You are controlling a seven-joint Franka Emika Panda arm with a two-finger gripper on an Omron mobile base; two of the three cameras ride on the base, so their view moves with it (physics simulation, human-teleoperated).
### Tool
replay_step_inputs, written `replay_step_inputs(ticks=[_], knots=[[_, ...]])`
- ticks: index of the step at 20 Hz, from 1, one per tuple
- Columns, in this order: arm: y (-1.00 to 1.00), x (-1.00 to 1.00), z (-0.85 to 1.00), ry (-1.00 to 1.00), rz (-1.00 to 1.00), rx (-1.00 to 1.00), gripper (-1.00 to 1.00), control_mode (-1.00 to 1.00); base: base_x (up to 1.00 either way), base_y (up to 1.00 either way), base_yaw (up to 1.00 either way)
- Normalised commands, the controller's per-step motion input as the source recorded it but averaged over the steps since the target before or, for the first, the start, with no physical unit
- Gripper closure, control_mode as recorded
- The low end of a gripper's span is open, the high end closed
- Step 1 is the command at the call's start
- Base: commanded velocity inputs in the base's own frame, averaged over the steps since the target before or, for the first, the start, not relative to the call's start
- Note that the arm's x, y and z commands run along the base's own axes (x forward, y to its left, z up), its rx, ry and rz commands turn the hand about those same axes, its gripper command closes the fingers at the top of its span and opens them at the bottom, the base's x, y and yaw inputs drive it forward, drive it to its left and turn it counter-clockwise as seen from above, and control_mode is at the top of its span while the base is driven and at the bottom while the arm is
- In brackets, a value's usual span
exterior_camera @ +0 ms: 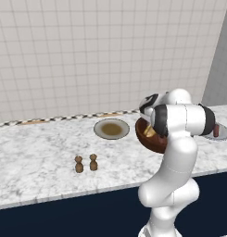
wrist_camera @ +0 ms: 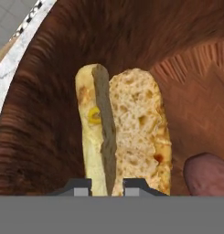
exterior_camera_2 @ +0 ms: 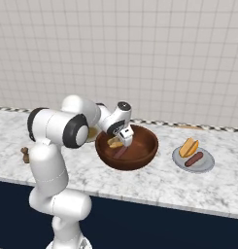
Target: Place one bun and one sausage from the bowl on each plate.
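Reddish-brown bowl [exterior_camera_2: 140, 154], unlabelled bun [wrist_camera: 125, 132], gripper [wrist_camera: 107, 186] astride it

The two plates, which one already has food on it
The plain grey plate right of the bowl: it holds a bun and a sausage. The plate with the brownish centre has nothing on it.
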Motion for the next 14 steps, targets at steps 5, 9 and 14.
replay_step_inputs(ticks=[5,9,14], knots=[[0.00,0.00,0.00,0.00,0.00,0.00,1.00,-1.00,0.00,0.00,0.00],[0.00,0.00,0.00,0.00,0.00,0.00,1.00,-1.00,0.00,0.00,0.00],[0.00,-0.28,0.41,-0.01,0.00,0.00,1.00,-1.00,0.00,0.00,0.00]])
